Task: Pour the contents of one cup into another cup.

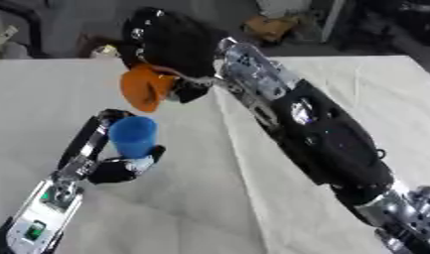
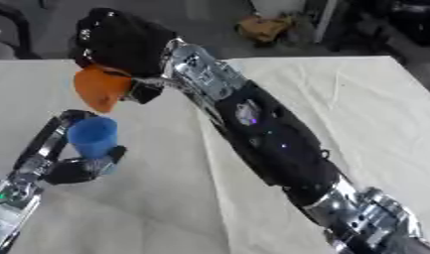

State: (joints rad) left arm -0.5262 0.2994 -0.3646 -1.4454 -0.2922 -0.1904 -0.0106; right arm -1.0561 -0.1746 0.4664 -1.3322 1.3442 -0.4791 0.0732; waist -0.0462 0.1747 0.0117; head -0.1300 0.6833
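Note:
An orange cup (image 1: 146, 88) is tipped over with its mouth facing down and left, directly above a blue cup (image 1: 133, 136). My right hand (image 1: 170, 42) is shut on the orange cup, its arm coming in from the lower right. The blue cup stands upright above the white table (image 1: 183, 208), with my left hand (image 1: 113, 166) shut on it from below and behind. What is inside either cup is hidden.
A white cloth covers the table, with a long fold (image 1: 240, 163) running down its middle under my right arm. Beyond the table's far edge are dark floor and a brown object (image 1: 268, 26).

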